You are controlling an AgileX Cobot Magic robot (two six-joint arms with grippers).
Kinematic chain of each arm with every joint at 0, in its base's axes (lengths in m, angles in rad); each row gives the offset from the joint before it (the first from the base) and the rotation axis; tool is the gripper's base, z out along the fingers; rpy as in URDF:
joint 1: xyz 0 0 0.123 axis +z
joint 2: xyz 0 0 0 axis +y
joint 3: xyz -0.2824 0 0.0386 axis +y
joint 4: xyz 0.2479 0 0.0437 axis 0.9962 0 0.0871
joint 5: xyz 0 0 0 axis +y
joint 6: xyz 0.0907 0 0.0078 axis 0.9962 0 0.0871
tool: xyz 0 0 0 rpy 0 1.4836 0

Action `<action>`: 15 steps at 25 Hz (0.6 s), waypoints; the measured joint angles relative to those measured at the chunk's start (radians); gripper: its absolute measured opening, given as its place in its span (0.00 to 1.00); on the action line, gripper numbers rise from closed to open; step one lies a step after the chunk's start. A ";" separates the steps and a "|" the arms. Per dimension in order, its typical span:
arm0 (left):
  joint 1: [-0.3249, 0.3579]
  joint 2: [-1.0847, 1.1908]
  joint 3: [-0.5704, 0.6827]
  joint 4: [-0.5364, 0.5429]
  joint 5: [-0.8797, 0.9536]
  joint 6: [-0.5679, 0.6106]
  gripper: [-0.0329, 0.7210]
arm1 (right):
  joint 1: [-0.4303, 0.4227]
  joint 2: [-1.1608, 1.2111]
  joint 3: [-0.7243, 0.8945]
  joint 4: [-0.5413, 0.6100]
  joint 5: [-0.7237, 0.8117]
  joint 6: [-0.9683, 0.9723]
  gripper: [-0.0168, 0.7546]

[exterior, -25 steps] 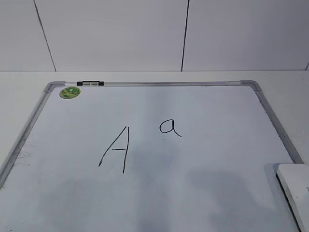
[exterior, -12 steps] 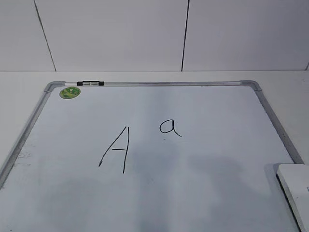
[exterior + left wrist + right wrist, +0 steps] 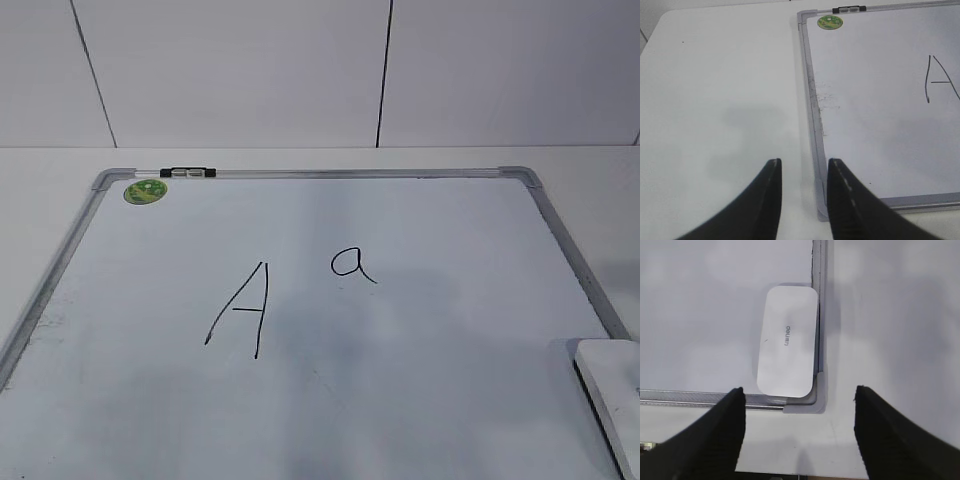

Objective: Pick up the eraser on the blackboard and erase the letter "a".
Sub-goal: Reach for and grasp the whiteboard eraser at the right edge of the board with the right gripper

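Two fingers point(image 3: 720, 435) wide above one eraser point(image 3: 787, 342), nothing held.

Right hand point(image 3: 799, 395) spread wide, holding nothing, left hand point(image 3: 802, 167) narrowly parted, also holding nothing

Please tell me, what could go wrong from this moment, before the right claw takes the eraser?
1. The eraser lies against the blackboard frame at its corner, so a finger of the open right claw may hit the frame and get a poor grip.
2. The letter "a" sits close to the capital "A"; a wide wipe could smear both.
3. The left claw hangs over the board's other near corner and could snag it.
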 joint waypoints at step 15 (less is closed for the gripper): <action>0.000 0.000 0.000 0.000 0.000 0.000 0.36 | 0.000 0.165 -0.033 0.141 0.037 0.000 0.88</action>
